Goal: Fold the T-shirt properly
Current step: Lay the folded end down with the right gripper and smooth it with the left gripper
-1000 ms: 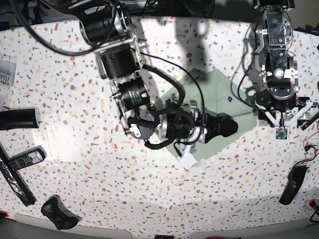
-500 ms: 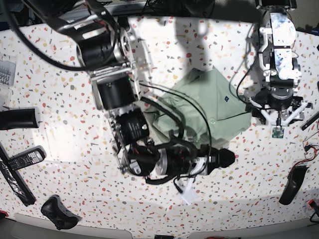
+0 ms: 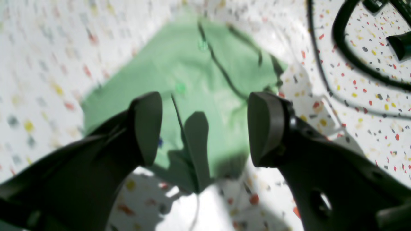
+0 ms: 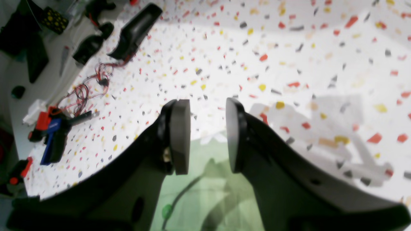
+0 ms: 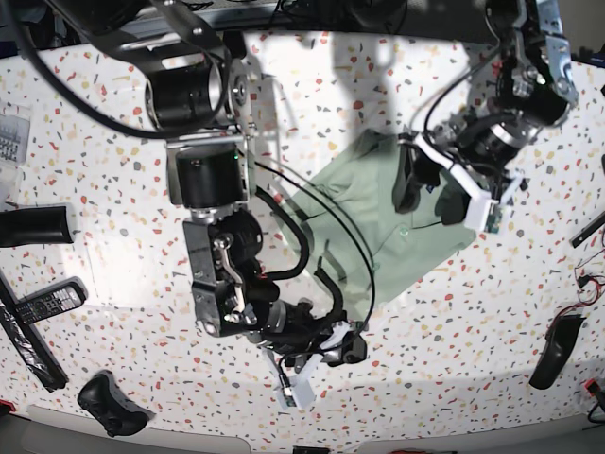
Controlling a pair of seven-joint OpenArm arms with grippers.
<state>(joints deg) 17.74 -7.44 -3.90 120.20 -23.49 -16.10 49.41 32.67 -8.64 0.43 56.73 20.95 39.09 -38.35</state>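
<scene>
My left gripper hangs over the T-shirt, jaws spread wide with nothing between them. My right gripper is partly spread and also holds nothing, poised at the shirt's near edge. The shirt lies rumpled on the speckled table, between my two arms.

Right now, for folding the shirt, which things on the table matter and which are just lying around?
Part of the job:
- T-shirt, pale green, spread on the table
- left gripper, open above the shirt
- right gripper, open, empty

Just lying about:
- remote control
- game controller
- red wires
- black handle
</scene>
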